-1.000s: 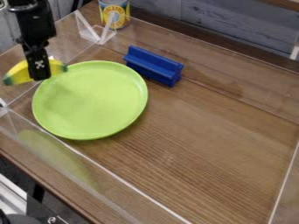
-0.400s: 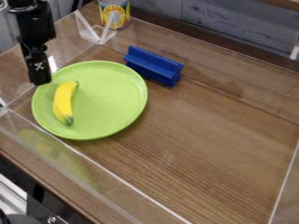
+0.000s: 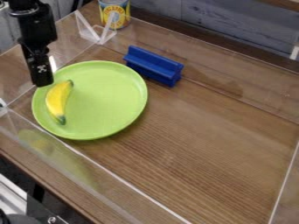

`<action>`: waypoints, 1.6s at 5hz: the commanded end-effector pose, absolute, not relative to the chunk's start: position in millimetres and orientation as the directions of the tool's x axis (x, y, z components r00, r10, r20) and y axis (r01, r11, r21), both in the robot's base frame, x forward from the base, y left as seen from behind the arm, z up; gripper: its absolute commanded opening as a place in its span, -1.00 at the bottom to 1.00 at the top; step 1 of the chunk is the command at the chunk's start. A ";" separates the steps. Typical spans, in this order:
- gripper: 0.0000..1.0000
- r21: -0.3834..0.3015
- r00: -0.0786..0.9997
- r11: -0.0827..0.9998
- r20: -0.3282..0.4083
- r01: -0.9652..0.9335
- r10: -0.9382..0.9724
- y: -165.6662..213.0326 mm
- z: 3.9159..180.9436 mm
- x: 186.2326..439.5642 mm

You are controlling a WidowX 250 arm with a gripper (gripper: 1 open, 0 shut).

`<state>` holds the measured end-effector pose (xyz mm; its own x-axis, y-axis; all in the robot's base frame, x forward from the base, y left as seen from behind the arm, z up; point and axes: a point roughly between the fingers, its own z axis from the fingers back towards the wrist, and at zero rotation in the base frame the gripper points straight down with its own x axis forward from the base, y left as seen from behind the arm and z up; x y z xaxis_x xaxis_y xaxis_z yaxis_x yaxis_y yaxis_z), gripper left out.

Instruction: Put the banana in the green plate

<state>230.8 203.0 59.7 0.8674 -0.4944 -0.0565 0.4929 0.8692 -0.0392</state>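
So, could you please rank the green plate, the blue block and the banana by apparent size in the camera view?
1. green plate
2. blue block
3. banana, though its length looks close to the block's.

no readable text; yellow can [image 3: 112,12] label too blurred; white mark on gripper [image 3: 41,72] illegible.

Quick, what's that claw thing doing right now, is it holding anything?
Gripper: open and holding nothing; the banana lies loose in the green plate.
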 end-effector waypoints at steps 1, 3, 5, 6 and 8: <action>1.00 -0.002 0.868 0.869 -0.050 0.494 -0.494 207.6 66.9 238.7; 1.00 -0.002 0.872 0.873 -0.051 0.487 -0.487 210.8 63.9 247.0; 1.00 -0.001 0.897 0.899 -0.054 0.438 -0.438 213.9 48.9 243.5; 1.00 0.005 0.925 0.926 -0.054 0.376 -0.376 213.9 38.3 234.3; -1.00 0.003 0.887 0.888 -0.053 0.460 -0.459 215.7 26.3 223.0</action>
<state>225.7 209.3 20.4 0.8899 -0.4528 -0.0544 0.4524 0.8916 -0.0206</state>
